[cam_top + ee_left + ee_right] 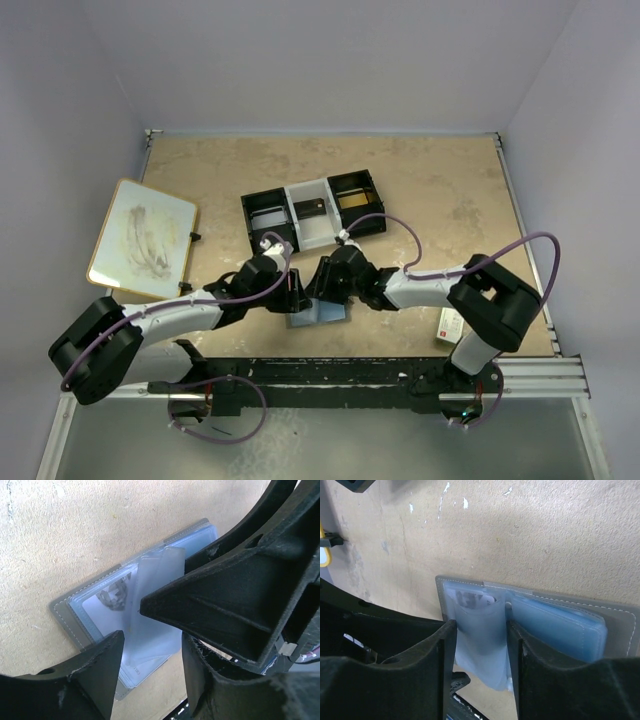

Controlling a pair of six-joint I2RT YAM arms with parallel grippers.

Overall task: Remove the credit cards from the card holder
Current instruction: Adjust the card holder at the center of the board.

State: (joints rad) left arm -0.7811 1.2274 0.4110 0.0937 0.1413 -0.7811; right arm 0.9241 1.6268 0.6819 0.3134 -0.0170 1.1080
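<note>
The grey card holder lies open on the table, its pale blue-grey inside up. A white card with a dark print shows inside one clear pocket. A translucent sleeve stands up from the holder's fold. My right gripper straddles that sleeve, one finger at each edge, jaws apart. My left gripper hovers open around the sleeve with nothing pinched. The right gripper's fingers cross in front of it. From above, both grippers meet over the holder.
A black-and-white three-compartment tray stands just behind the grippers. A white board with a wooden rim lies at the left. A small white-and-red box sits at the right, partly behind the right arm. A black rail runs along the near edge.
</note>
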